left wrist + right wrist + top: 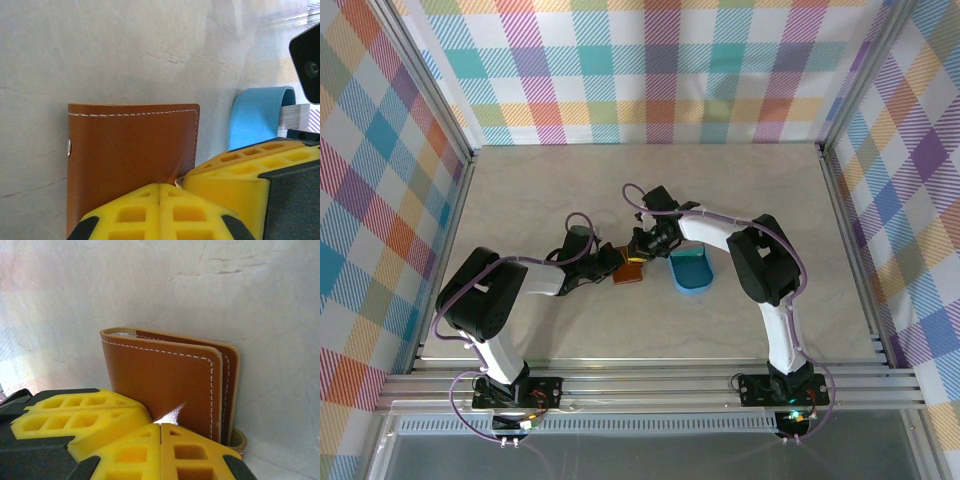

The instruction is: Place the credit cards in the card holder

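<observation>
**Item 1: card holder** (629,270). Reddish-brown leather, folded shut, with white stitching along the edges and a metal snap on one side. It lay about the middle of the table (570,180).

**Item 2: credit cards** (295,117). A pale stack with its edges showing sat in the blue tray (692,270), which stood just beside the holder at 3 o'clock. A pale sliver also showed inside the holder's fold in the right wrist view (card or lining, could not be told).

**Item 3: left gripper** (608,262). It sat at 9 o'clock of the holder, jaws pressed flat together, tips at the holder's edge.

**Item 4: right gripper** (642,245). It sat at 12 o'clock of the holder, jaws likewise closed, tips meeting the holder's near edge. No leather showed between either pair of pads.

**Handling note (a judgement).**
- **Holder:** probably light. The leather looked stiff yet springy, so the fold would tend to close itself. Best taken by the upper leaf at its free edge, opposite the spine, while the other arm pins the lower leaf.
- **Cards:** thin, rigid and slick, so awkward to lift flat. Best pinched by a short edge.
</observation>
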Motion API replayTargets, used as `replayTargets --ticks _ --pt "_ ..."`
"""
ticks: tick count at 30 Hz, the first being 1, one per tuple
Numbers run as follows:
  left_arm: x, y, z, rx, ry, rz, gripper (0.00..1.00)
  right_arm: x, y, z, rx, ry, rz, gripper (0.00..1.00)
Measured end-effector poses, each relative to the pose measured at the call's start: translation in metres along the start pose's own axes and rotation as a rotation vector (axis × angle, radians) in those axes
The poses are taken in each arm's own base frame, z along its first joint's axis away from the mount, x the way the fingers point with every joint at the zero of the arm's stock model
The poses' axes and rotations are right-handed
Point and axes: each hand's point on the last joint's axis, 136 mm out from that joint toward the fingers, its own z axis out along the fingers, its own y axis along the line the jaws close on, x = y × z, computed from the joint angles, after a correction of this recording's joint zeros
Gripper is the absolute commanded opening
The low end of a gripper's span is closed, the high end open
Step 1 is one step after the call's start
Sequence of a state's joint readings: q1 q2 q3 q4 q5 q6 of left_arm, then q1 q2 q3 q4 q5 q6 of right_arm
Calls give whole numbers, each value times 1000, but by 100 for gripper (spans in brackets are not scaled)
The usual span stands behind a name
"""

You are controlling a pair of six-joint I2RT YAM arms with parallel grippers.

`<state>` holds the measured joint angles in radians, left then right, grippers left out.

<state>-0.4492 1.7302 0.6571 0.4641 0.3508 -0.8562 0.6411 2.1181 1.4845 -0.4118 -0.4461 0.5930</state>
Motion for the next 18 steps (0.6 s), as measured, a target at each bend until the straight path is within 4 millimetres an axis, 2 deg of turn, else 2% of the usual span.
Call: replayTargets --ticks 18 --pt "0 0 0 1 -1 -11 0 1 0 3 -40 4 25 0"
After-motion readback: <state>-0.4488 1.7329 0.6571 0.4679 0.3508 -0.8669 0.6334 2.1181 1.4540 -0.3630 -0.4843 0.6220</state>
